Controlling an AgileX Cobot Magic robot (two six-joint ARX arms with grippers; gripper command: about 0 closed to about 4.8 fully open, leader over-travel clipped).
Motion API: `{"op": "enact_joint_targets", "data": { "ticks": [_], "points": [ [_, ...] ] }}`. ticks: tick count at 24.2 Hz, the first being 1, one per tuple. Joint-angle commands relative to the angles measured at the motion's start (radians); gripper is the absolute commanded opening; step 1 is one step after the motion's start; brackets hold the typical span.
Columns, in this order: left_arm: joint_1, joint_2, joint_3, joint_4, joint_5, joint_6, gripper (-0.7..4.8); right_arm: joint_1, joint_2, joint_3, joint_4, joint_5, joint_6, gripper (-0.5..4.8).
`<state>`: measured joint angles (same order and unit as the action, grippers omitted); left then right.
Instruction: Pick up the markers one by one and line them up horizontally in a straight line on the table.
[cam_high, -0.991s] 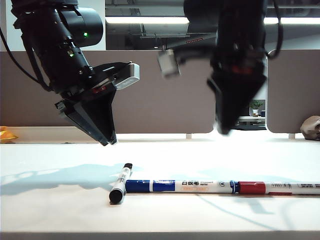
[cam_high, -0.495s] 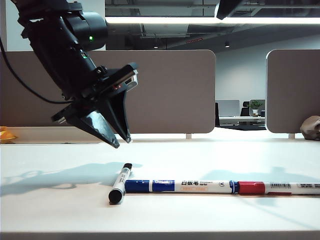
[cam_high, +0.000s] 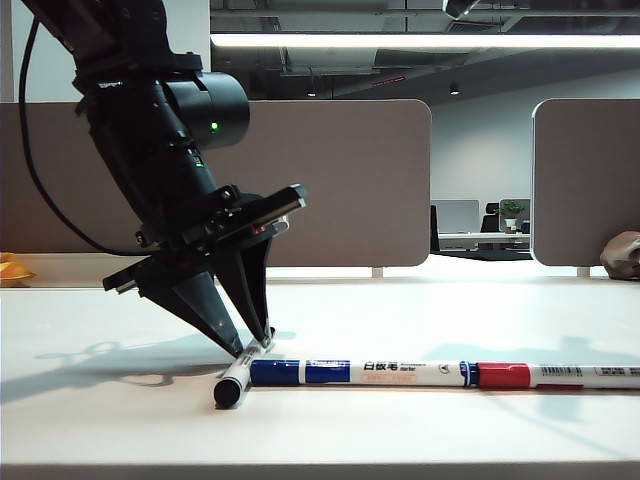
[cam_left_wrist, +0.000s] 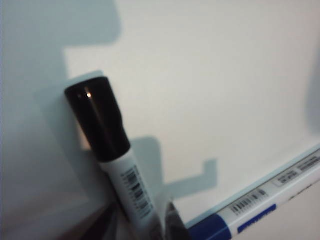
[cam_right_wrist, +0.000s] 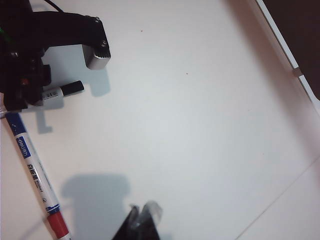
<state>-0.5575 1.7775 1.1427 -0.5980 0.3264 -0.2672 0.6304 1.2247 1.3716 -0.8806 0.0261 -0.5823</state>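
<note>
Open-plan office. Indicators: brown-grey fabric partition panels (cam_high: 350, 180) behind the wide white desk surface (cam_high: 400, 430), long ceiling strip lighting (cam_high: 400, 41), and a distant desk with a small green potted plant (cam_high: 513, 212).

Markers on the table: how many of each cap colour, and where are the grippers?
Black-capped marker: 1, left gripper down around it
Blue-capped marker: 1
Red-capped marker: 1
Total: 3
Right gripper: shut, raised above the table
</note>
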Motion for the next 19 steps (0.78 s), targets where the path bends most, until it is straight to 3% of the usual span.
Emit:
{"op": "enact_joint_targets", "data": {
  "ticks": [1,12,19],
  "points": [
    [-0.005,0.0,0.0,0.001,-0.058,-0.033,1.25,0.001,-0.004,0.003,0.01,-0.006,0.007,-0.06],
    [-0.004,0.037,0.0,-0.023,-0.125,-0.03,1.2,0.001,-0.004,0.003,0.011,-0.029,0.014,-0.05],
    [-0.004,0.084,0.001,-0.106,-0.187,0.048,1.03,0.001,-0.004,0.003,0.015,-0.029,0.014,-0.05]
  ]
}}
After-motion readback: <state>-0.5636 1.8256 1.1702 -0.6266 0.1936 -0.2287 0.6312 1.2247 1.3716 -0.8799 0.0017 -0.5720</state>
